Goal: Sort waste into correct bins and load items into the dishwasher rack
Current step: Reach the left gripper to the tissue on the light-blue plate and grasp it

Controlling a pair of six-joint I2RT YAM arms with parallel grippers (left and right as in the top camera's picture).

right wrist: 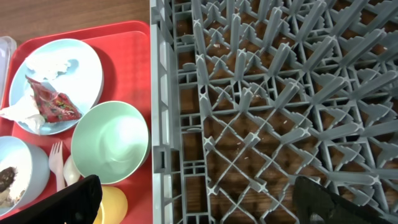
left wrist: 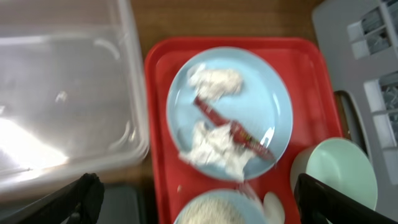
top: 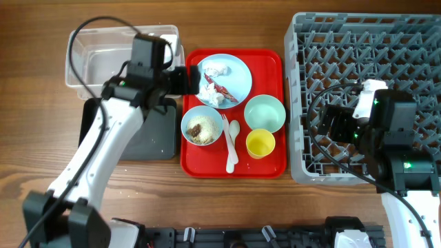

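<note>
— Overhead first: where am I?
— Sorting waste, I judge. Your left gripper (top: 191, 81) hangs at the left rim of the plate (top: 238, 72), beside crumpled tissue (top: 214, 98) and the crinkled wrapper (top: 224, 90). The clear tub (top: 89, 58) sits left.
— Left wrist?
— Fingers (left wrist: 81, 199) spread wide, nothing held. The tissue is soft, the wrapper glossy and thin: drop low and pinch gently.
— Right wrist?
— Your right gripper (right wrist: 196, 193) gapes empty over the grey pegged rack (right wrist: 280, 93). The smooth mint bowl (right wrist: 109, 143) waits left.
</note>
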